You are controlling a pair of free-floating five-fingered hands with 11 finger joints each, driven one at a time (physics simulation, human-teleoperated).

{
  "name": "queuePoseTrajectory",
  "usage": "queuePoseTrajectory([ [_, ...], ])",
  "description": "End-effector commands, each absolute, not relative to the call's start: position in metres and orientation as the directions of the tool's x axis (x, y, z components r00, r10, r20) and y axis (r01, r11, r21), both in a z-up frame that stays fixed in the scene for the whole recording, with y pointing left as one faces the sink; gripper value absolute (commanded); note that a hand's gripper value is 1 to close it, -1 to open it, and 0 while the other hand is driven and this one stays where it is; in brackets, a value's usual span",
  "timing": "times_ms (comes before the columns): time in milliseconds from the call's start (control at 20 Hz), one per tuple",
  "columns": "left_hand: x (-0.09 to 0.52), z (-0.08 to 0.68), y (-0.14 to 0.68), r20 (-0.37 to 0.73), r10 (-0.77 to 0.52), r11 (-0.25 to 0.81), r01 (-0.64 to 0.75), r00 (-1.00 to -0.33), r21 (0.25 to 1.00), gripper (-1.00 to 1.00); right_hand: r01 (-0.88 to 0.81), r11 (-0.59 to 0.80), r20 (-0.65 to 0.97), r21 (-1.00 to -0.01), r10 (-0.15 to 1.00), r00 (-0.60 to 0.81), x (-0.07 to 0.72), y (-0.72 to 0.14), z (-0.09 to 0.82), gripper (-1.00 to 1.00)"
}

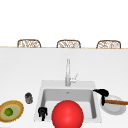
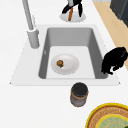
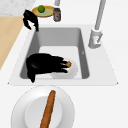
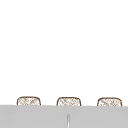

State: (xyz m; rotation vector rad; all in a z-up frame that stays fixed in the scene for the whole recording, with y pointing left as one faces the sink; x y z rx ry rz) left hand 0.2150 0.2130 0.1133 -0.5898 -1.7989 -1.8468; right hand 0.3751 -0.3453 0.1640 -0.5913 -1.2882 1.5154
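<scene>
Front view: the right hand (image 1: 102,94) hangs at the right rim of the sink (image 1: 40,100), just above a white plate (image 1: 113,108) that carries a long brown baguette (image 1: 117,102). Its fingers point left and toward the back of the sink, loosely spread, holding nothing. The left hand (image 1: 42,111) hovers at the sink's front left corner, fingers drooping and relaxed, empty. A red ball (image 1: 67,114) covers the front of the basin. Left of the sink stand a dark jar (image 1: 28,97) and a yellow-rimmed plate (image 1: 15,107) with a lime (image 1: 8,111) on it. The faucet (image 1: 68,72) rises behind the basin.

Left side view: inside the sink lies a white bowl (image 2: 71,65) holding a small brown food item (image 2: 60,63). The left hand (image 2: 114,60) floats over the sink's front rim, apart from the bowl.

Right side view: the right hand (image 3: 41,64) reaches over the sink's near edge, its loosely extended fingertips over the bowl's rim beside the brown item; whether they touch it I cannot tell.

Upper view: three woven chair backs (image 4: 68,101) stand behind the counter.
</scene>
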Motion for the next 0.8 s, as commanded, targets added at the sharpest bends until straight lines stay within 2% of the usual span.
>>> queuePoseTrajectory([
  [0,0.215,0.113,0.213,0.617,-0.048,-0.01,0.618,-0.786,0.786,0.0,-0.308,0.008,0.126,-0.951,0.923,-0.364,0.358,-0.336,0.164,-1.0],
  [200,0.215,0.113,0.213,0.617,-0.048,-0.01,0.618,-0.786,0.786,0.0,-0.263,0.008,0.104,-0.965,0.929,-0.355,0.344,-0.325,0.174,-1.0],
  [500,0.215,0.113,0.213,0.617,-0.048,-0.01,0.618,-0.786,0.786,0.0,-0.296,-0.001,0.1,-0.955,0.94,-0.326,0.304,-0.318,0.176,-1.0],
  [750,0.215,0.113,0.213,0.617,-0.048,-0.01,0.618,-0.786,0.786,0.0,-0.205,0.05,0.121,-0.977,0.93,-0.346,0.271,-0.306,0.177,-1.0],
])
